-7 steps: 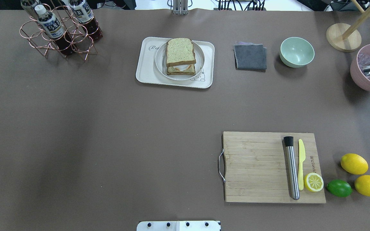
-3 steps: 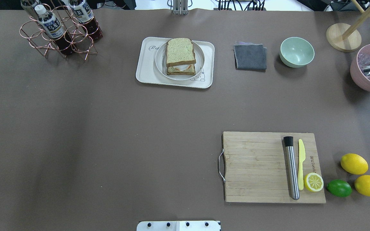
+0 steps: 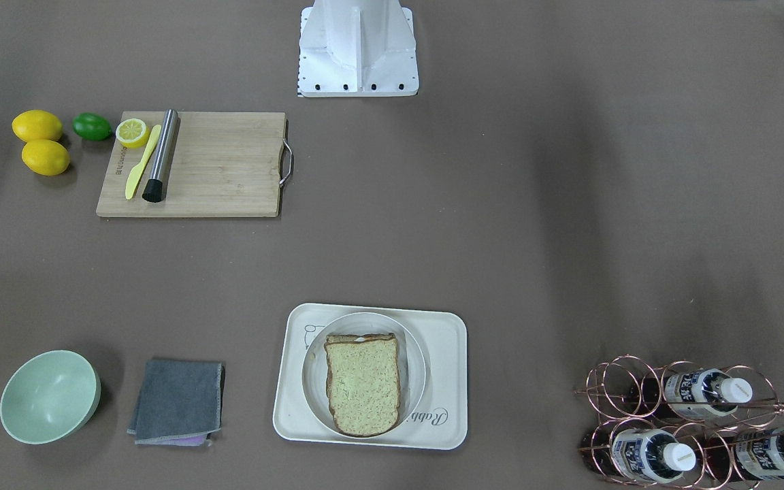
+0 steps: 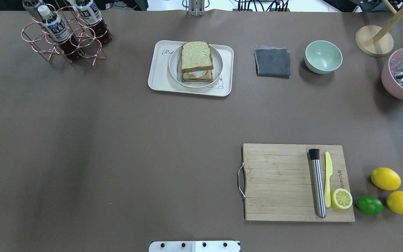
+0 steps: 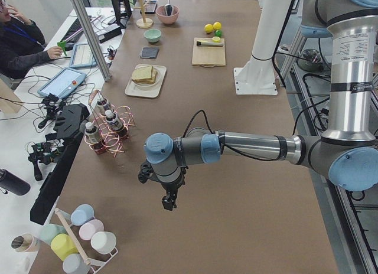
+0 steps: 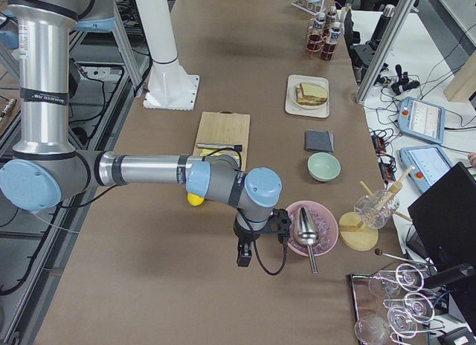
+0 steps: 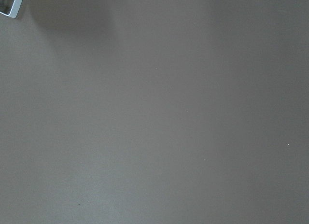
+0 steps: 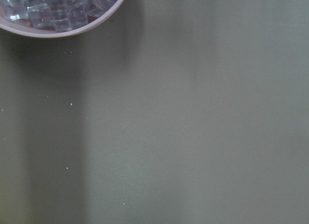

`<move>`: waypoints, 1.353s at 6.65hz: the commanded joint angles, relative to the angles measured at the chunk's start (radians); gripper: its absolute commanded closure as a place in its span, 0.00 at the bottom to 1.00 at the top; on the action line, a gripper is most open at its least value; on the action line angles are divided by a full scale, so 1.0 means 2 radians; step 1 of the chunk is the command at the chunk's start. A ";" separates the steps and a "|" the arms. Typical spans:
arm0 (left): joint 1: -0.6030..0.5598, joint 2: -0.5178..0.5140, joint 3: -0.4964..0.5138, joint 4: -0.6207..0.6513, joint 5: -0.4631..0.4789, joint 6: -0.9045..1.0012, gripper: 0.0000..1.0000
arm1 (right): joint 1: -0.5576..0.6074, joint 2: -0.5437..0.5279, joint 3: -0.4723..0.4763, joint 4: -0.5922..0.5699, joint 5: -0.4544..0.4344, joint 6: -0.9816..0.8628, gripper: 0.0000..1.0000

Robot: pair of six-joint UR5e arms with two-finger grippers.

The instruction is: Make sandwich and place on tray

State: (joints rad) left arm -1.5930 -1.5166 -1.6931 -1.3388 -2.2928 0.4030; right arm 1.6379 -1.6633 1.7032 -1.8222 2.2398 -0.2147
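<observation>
Brown table [image 4: 117, 140]: sandwich [image 4: 197, 57] on plate [image 4: 174, 69] in tray [image 4: 157, 79]

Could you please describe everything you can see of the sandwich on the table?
The sandwich is two square, brown-crusted, speckled wholegrain slices stacked flat, the top one shifted away from the robot so the lower slice's near edge shows. A bit of white egg with orange peeks out between them. It lies whole on a round white plate, which sits on the cream tray. Only the plate touches it.

Brown table [image 4: 117, 140] carries tray [image 4: 157, 71], board [image 4: 278, 182] (wooden), bowl [image 4: 323, 56].
</observation>
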 commanded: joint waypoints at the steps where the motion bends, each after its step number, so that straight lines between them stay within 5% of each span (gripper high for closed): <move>1: 0.000 0.001 0.007 -0.001 -0.002 0.000 0.01 | 0.000 -0.003 -0.020 0.034 0.006 0.000 0.00; 3: 0.000 0.000 0.007 -0.002 -0.002 0.000 0.01 | -0.001 -0.003 -0.050 0.079 0.007 0.000 0.00; 9: 0.000 0.001 0.009 -0.003 -0.002 0.000 0.01 | -0.001 -0.003 -0.052 0.083 0.040 0.000 0.00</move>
State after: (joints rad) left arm -1.5923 -1.5158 -1.6756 -1.3437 -2.2964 0.4034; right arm 1.6368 -1.6690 1.6000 -1.6568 2.3174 -0.2148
